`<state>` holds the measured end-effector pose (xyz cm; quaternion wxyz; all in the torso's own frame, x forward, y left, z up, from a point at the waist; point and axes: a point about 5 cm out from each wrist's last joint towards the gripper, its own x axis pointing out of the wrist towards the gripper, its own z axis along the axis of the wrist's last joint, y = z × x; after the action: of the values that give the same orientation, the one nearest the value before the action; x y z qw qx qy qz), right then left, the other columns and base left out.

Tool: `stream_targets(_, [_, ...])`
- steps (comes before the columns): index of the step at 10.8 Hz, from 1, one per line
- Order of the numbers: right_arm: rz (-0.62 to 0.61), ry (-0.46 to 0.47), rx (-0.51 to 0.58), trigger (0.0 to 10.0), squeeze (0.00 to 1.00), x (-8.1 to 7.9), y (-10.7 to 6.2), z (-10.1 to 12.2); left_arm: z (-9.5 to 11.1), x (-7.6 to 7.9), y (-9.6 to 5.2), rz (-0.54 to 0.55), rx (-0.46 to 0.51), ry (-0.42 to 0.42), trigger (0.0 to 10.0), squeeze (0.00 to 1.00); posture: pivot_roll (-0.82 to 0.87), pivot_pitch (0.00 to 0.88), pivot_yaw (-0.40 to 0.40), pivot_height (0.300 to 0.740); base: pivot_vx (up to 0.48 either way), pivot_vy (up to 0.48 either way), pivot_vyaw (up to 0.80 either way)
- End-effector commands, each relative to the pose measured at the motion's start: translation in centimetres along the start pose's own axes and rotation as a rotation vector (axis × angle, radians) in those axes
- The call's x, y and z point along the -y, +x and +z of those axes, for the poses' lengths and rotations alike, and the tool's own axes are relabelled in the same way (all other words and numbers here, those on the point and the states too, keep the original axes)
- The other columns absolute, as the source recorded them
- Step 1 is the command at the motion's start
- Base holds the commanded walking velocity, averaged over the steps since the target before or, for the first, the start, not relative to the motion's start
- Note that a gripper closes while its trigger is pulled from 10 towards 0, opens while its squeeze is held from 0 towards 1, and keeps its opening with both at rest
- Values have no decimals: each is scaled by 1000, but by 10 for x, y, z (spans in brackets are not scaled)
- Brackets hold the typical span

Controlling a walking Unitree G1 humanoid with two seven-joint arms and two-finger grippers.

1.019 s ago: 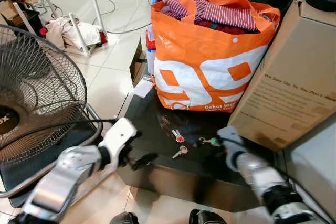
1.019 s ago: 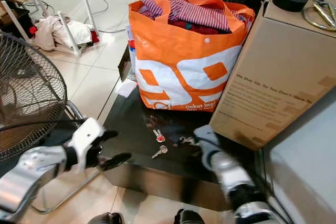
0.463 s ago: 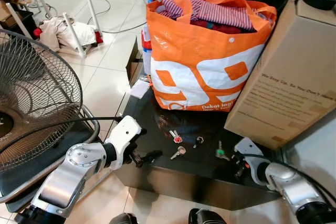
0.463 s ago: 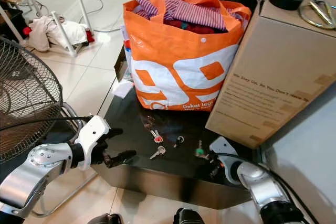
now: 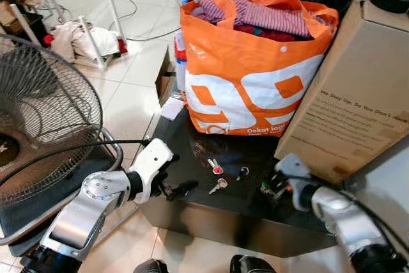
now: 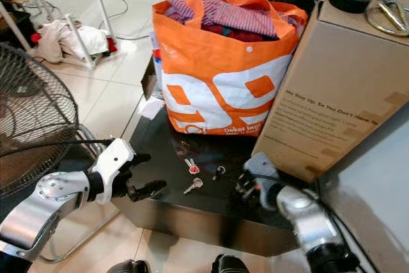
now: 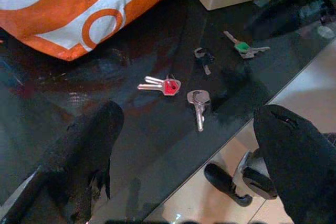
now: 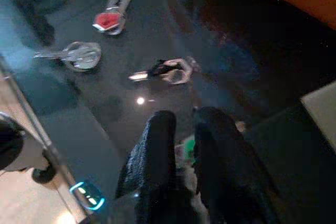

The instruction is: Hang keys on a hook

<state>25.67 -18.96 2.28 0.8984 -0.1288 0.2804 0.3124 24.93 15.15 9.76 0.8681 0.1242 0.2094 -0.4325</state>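
Between right hand fingers, green-tagged key pinched; left hand splayed wide.

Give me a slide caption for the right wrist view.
Right gripper closing on the green-tagged key on the black glass table.

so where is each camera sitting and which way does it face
Left and right eye views: on the head, looking down at the black table; both silver arms show.
Left wrist view: looks between open black fingers at the red key.
Right wrist view: looks along near-shut fingers over the green key.
All share the silver key.
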Motion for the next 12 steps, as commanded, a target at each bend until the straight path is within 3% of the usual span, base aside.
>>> stream_targets(1, [7, -1, -48, 10000, 1000, -6, 0, -7, -1, -1, -1, 0, -7, 8, 10000, 0, -161, 89, 9, 740, 0, 0, 0])
stream_targets(5, [-35, -35, -104, 10000, 1000, -20, 18, -10, -3, 0, -1, -2, -11, 9, 10000, 0, -155, 79, 4, 740, 0, 0, 0])
stream_targets(6, [-66, -41, -112, 10000, 0, -19, 23, -8, -4, 0, -1, -6, -17, 12, 10000, 0, -155, 80, 4, 740, 0, 0, 0])
stream_targets(10, [-140, -109, -214, 10000, 0, -10, 32, -14, -5, 1, -1, -15, -21, 13, 10000, 0, -152, 87, 4, 740, 0, 0, 0])
stream_targets(11, [-164, -114, -250, 9020, 0, -6, 32, -18, -5, 1, -2, -17, -23, 12, 10000, 0, -150, 89, 4, 740, 0, 0, 0])
stream_targets(12, [-161, -95, -243, 6745, 0, -4, 32, -17, -5, 1, -2, -19, -24, 12, 10000, 0, -151, 91, 7, 740, 0, 0, 0])
